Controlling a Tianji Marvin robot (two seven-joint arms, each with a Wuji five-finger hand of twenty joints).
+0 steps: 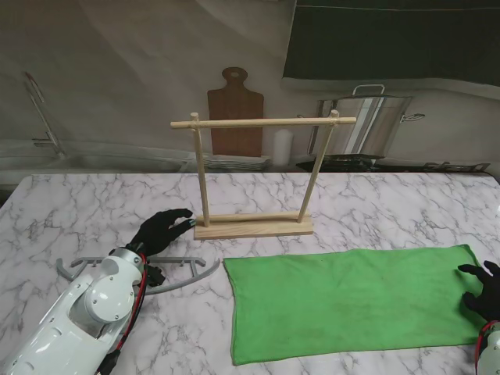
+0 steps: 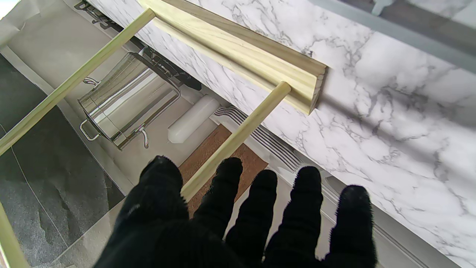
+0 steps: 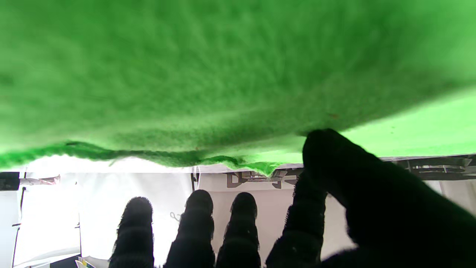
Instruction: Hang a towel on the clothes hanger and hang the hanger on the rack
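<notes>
The left robot hand (image 1: 162, 230) hovers unclenched, holding nothing, beyond the grey hanger (image 1: 191, 273) by the rack (image 1: 254, 225). The right robot hand (image 1: 483, 293), fingers spread, rests at the flat green towel (image 1: 351, 301)'s right edge on the table (image 1: 47, 211), probably to lift it.

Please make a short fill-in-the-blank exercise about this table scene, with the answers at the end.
1. The towel lying flat on the table is ____ in colour.
2. The grey hanger lies partly under the ____ arm.
3. The wooden rack stands ____ from me than the towel.
4. The right robot hand rests at the towel's ____ edge.

Answers: green; left; farther; right
</notes>
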